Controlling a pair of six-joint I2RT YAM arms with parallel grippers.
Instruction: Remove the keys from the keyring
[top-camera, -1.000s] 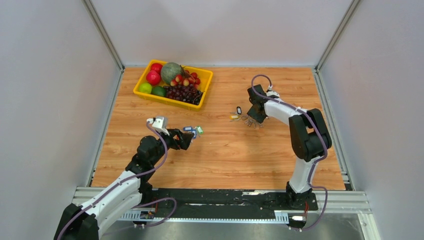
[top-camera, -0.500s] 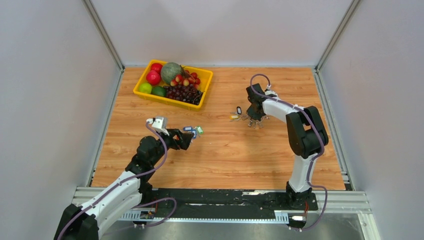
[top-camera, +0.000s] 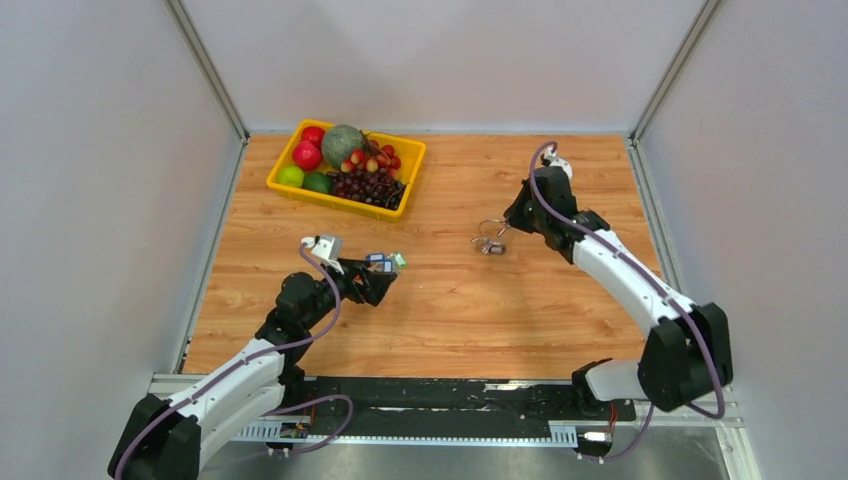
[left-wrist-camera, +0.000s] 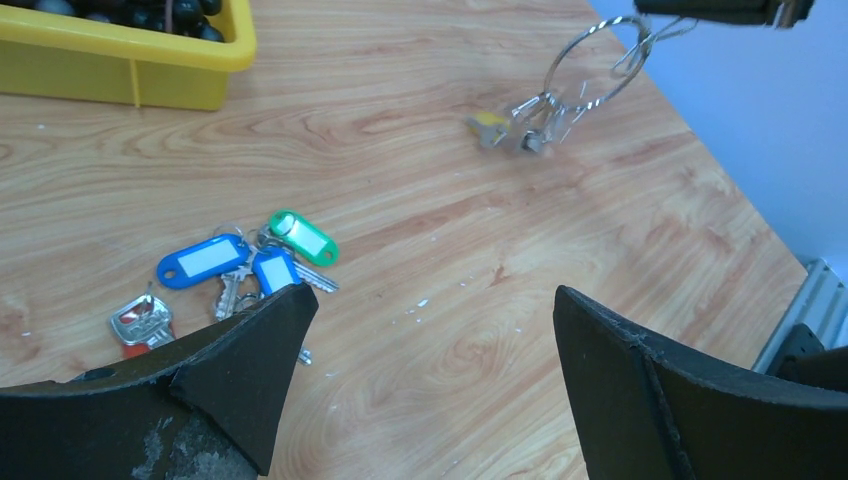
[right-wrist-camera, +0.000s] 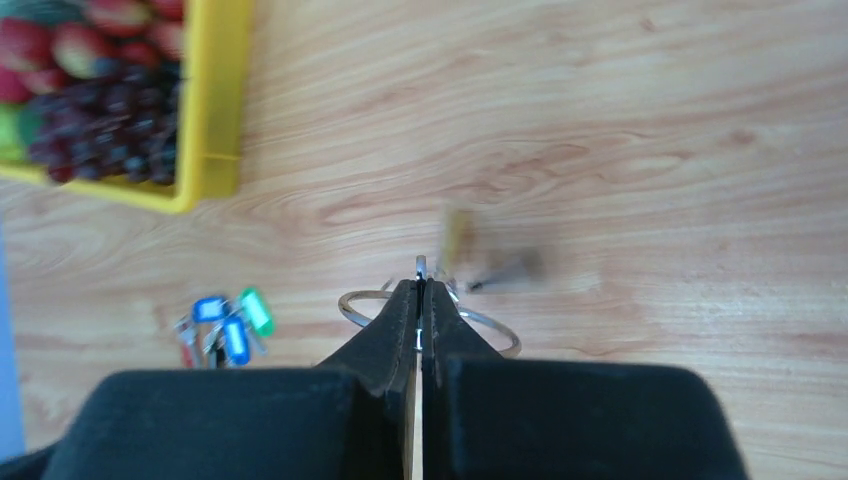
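Note:
My right gripper (top-camera: 508, 226) is shut on the keyring (top-camera: 489, 227), a thin silver wire loop held above the table right of centre. In the right wrist view the gripper (right-wrist-camera: 421, 290) has its jaws pressed together on the loop (right-wrist-camera: 515, 345). Several keys (top-camera: 490, 246) dangle from it, blurred, one with a yellow head (right-wrist-camera: 457, 232). A loose bunch of keys (top-camera: 385, 262) with blue (left-wrist-camera: 203, 260), green (left-wrist-camera: 303, 237) and red (left-wrist-camera: 140, 325) tags lies on the wood. My left gripper (left-wrist-camera: 430, 295) hovers wide open just beside that bunch, holding nothing.
A yellow tray (top-camera: 330, 199) of fruit stands at the back left. White walls with metal rails close in the wooden table (top-camera: 450, 320) on three sides.
My right gripper closed on the keyring and rose almost straight up; the keys came off the table and now hang. The left arm shifted only slightly.

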